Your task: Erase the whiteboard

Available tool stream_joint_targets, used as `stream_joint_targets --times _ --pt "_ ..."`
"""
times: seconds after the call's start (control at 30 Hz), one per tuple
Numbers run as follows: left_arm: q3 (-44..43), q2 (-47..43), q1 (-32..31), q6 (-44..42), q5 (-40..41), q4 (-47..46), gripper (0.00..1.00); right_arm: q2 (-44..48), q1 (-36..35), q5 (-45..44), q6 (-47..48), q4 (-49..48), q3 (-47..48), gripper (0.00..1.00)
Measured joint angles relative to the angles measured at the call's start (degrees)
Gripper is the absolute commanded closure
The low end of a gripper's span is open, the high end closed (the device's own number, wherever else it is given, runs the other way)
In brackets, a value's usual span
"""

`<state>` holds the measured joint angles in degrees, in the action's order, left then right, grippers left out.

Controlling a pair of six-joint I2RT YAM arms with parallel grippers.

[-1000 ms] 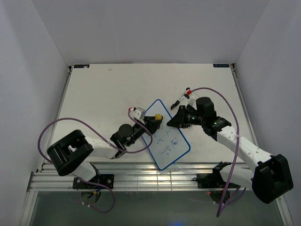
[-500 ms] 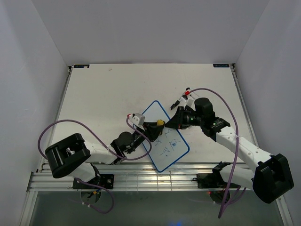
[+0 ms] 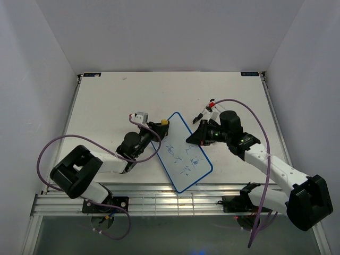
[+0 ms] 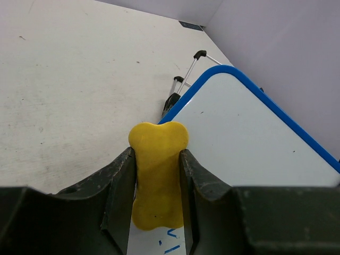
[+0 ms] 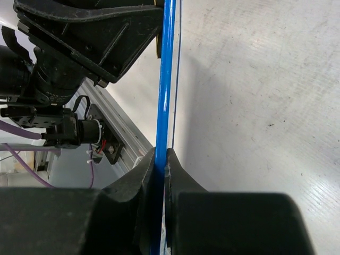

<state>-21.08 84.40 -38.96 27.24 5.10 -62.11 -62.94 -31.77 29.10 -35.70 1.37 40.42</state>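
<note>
The flat white whiteboard with a thin blue rim [image 3: 183,159] is held slantwise above the pale worktop [image 3: 117,101], faint blue scribbles on its near half. The right hand [image 5: 161,156] pinches its right rim. Farther back, the left hand [image 3: 160,126] clamps a small yellow peanut-shaped eraser [image 4: 158,175] at the board's left edge.

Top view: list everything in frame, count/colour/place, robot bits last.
whiteboard: 1, white with blue rim, over centre of table
scribbles: several, blue, on the whiteboard's middle and near part
eraser: 1, yellow, at the whiteboard's far-left edge
stand-like item: 1, silver rods with black ends, on table just beyond the whiteboard; too small to identify
table: 1, white
left gripper: 1, black, shut on eraser
right gripper: 1, black, shut on the whiteboard's blue rim
left arm, right arm: white and black, purple cables, bases at near edge
</note>
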Motion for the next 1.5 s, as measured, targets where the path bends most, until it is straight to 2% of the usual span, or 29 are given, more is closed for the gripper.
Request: stream_joint_targets --times 0.2,0.37,0.67,0.8,1.0,1.3,1.5 --pt "-0.42 0.72 0.35 -1.64 -3.91 -0.31 1.00 0.72 -0.02 -0.66 -0.17 1.51 0.00 0.92" --pt "-0.48 -0.28 -2.08 -4.70 -3.78 1.22 1.00 0.72 -0.28 -0.48 0.28 2.84 0.00 0.92" --pt "-3.28 -3.32 -15.04 -8.09 0.13 4.17 1.00 0.72 -1.16 -0.11 1.40 4.98 0.02 0.92" --pt "-1.09 -3.43 -19.23 -7.21 2.99 1.60 1.00 0.72 -1.66 -0.68 1.33 5.22 0.09 0.92" --pt "3.58 -3.19 -21.00 -4.07 5.95 -1.73 1.00 0.74 -2.38 -2.32 0.72 5.77 0.22 0.92" --pt "7.58 -2.75 -26.75 -1.03 10.93 -2.01 1.00 0.72 -2.38 -6.51 -0.37 3.82 0.31 0.92" --pt "8.94 -6.56 -27.34 -1.05 12.31 -0.20 1.00 0.17 -2.38 -5.53 -1.42 0.74 0.31 0.92"
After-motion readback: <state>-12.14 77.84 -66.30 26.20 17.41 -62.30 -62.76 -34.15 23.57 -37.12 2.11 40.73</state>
